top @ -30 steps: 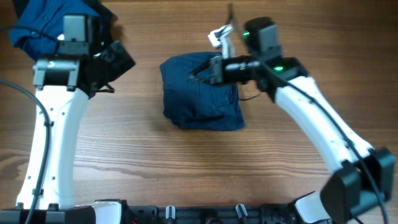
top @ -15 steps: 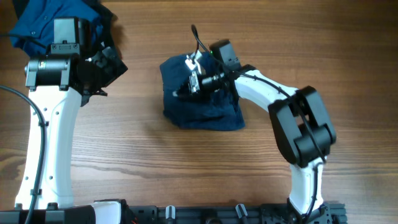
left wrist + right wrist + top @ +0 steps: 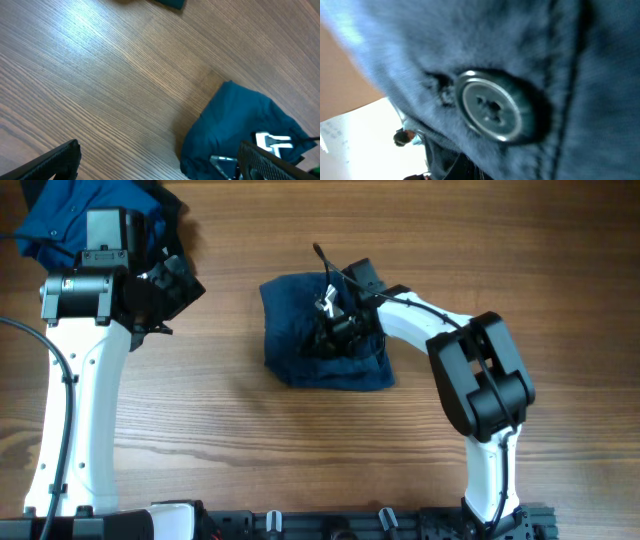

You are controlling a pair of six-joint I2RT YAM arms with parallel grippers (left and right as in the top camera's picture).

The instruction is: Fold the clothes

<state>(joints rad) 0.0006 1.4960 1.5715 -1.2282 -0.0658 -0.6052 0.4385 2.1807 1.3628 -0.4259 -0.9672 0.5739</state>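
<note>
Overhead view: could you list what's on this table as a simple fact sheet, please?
surface: wooden table
centre: folded navy garment
far left corner: crumpled blue shirt
left gripper: open, holding nothing, near the blue shirt
right gripper: shut, down on the navy garment; unclear whether it pinches cloth
right wrist view: a metal button, seen close up

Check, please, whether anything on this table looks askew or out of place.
The navy garment at centre is a lumpy, uneven bundle, the right gripper pressed into it. A brighter blue shirt lies crumpled at the far left corner, partly under the left arm.
</note>
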